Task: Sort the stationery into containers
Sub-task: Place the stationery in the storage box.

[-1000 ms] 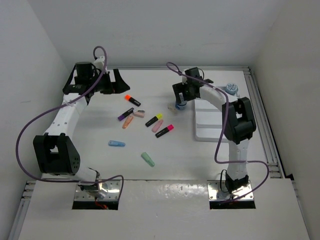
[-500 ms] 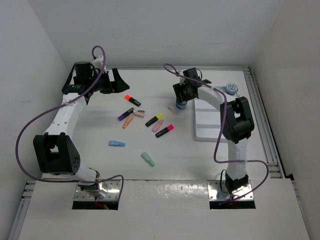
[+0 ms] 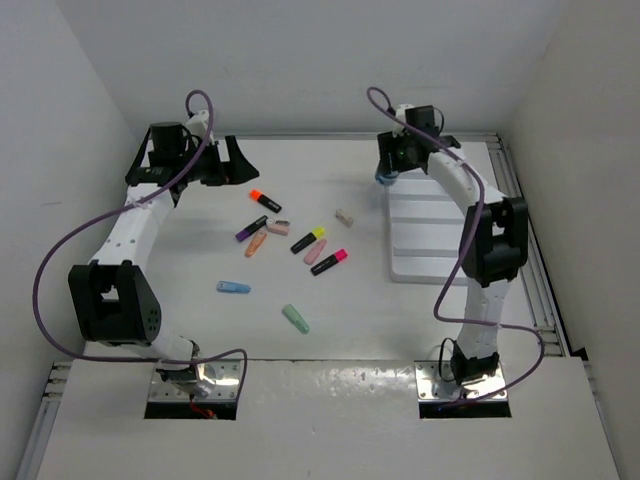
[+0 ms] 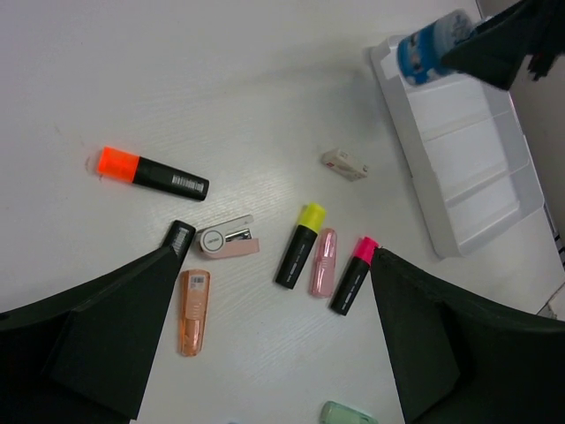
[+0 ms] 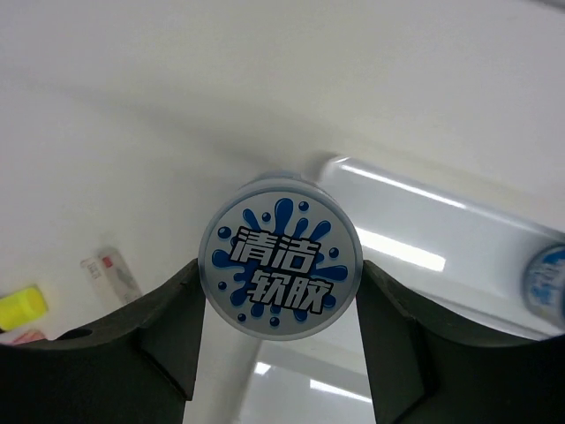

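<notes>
- Over the far left corner of the white tray [image 3: 425, 250], the right gripper [image 5: 281, 327] has its fingers [image 5: 172, 331] clenched on the sides of a round blue-white pot [image 5: 281, 265], which hangs off the counter [image 3: 300, 290].
- Only two narrow contact lines hold the pot's curved wall, so a jolt could let it twist or slide out before it reaches a section.
- From the wrist view the pot seems to sit half across the tray's rim; let go here, it would likely strike the edge and tip back onto the counter, perhaps rolling toward the beige block [image 4: 344, 163].
- A drop from height is risky too, since the sections are shallow and a round pot could bounce or roll over a divider.
- A second blue-white pot [image 5: 546, 283] sits at the tray's far end; a sideways sweep of the arm could knock it.
- Above the scattered markers, the left gripper [image 3: 228, 165] hangs with its fingers spread and grasps nothing; it looks well apart from the right arm, so a clash seems unlikely unless both reach for the tray together.
</notes>
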`<move>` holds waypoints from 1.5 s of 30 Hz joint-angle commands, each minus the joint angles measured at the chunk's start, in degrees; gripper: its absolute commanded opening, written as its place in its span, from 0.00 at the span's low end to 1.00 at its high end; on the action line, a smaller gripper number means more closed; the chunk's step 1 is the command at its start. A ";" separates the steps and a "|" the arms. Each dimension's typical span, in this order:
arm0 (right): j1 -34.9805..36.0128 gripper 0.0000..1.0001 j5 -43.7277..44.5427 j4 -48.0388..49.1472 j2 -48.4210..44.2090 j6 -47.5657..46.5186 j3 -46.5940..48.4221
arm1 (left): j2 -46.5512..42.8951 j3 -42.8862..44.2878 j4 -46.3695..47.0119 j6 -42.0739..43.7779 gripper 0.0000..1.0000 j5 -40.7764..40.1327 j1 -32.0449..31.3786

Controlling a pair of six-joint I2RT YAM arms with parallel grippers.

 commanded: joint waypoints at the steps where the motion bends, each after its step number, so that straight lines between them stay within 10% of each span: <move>1: -2.93 0.14 0.04 2.10 -4.62 -0.29 4.11 | 1.15 3.00 2.03 0.54 0.97 0.68 0.26; 36: -9.26 0.00 1.18 9.92 1.45 -2.84 -6.17 | 5.98 -1.65 1.15 11.09 0.96 -5.12 -0.44; 39: -9.27 0.05 1.27 10.01 2.06 -2.67 -6.61 | 6.69 -2.79 0.72 13.81 0.96 -5.56 -0.62; 45: -9.18 0.52 0.92 8.61 1.71 -1.70 -5.21 | 8.62 -2.44 -1.39 17.68 0.96 -8.54 -0.62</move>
